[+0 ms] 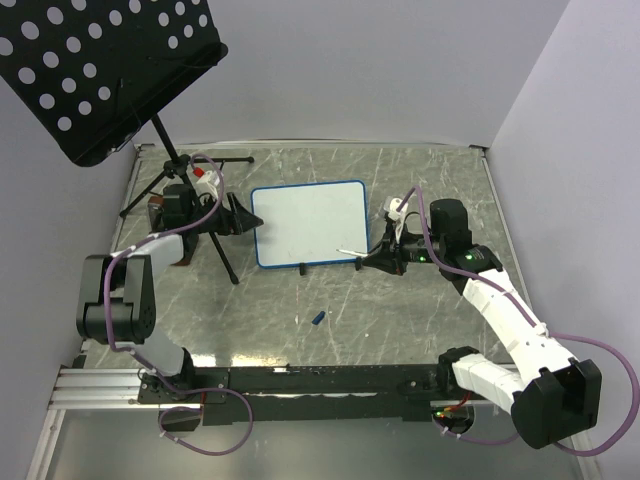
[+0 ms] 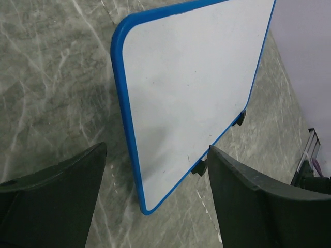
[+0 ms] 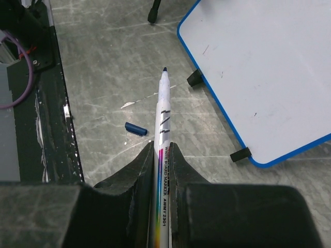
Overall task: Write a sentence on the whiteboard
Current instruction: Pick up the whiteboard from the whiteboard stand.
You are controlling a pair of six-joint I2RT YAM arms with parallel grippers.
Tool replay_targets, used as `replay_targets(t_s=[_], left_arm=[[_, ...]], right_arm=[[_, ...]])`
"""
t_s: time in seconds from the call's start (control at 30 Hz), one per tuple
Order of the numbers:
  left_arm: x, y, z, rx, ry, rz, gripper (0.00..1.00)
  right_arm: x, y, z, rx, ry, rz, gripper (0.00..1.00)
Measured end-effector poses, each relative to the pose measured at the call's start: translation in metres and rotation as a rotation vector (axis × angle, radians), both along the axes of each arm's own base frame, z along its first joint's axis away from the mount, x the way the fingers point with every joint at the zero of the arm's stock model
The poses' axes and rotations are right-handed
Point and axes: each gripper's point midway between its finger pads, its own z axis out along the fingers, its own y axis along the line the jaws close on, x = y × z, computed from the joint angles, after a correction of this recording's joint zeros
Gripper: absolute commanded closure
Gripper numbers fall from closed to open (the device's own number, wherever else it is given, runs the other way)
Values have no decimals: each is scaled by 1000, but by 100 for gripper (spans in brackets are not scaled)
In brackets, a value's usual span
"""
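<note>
Right gripper (image 3: 162, 151) is clamped on a marker (image 3: 162, 103) whose blue tip is bare; the barrel reads "WHITE BOARD MARKER AWMY 2301". Left gripper (image 2: 156, 155) has its jaws wide apart and holds nothing, just beside the left edge of the whiteboard (image 1: 310, 222). The whiteboard sits mid-table (image 1: 420, 180), plain white. A blue cap (image 3: 136, 128) lies near it.

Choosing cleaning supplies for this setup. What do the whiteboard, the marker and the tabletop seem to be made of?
The whiteboard: smooth, faintly glossy white face, probably coated board; blue rounded frame looks like moulded plastic. The marker: white plastic barrel with printed lettering. The tabletop: grey marble-veined, slightly shiny; stone or printed laminate, cannot tell.
</note>
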Motion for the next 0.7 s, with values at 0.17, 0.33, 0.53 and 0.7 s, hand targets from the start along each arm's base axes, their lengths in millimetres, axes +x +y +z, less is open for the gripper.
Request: replay_targets(t_s=[0.17,0.33,0.53,0.7], left_arm=[[7,-3,-8,-8,9,-46,23],[6,-4,-10,-13,11,-64,28],[7,-9,-13,-17,7,-82,36],[5,-21,-21,-17,23,-112,50]], right_arm=[[0,0,-1,-1,3,5,100],[1,1,-2,-2,7,8,100],[2,1,-4,-5,17,9,100],[1,1,-4,-6,18,11,100]])
